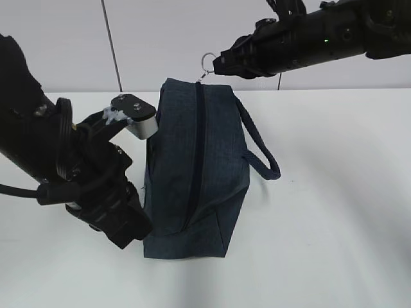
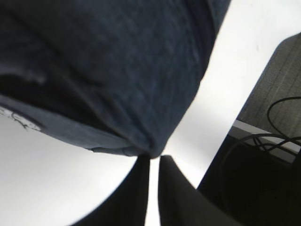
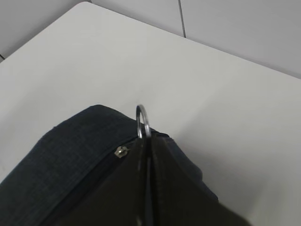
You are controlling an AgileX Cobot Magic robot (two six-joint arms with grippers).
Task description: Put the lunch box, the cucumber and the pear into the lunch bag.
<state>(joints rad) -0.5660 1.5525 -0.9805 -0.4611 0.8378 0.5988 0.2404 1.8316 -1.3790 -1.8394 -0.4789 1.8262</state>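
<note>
The lunch bag [image 1: 192, 173] stands mid-table, zipper [image 1: 196, 160] closed, barring entry; the left gripper [image 1: 131, 234] crowds its near-left corner; the table [image 1: 340, 212] lies free toward its right edge.

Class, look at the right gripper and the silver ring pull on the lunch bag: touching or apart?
Touching. In the right wrist view the right gripper is shut on the ring pull, which sticks up from between its fingers.

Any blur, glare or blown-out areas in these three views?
Exterior view: sharp, even light, soft shadow under the lunch bag, slight glare on the table. Left wrist view: bag fabric too close, blurred; table blown out white. Right wrist view: silver ring pull crisp, jaws soft.
</note>
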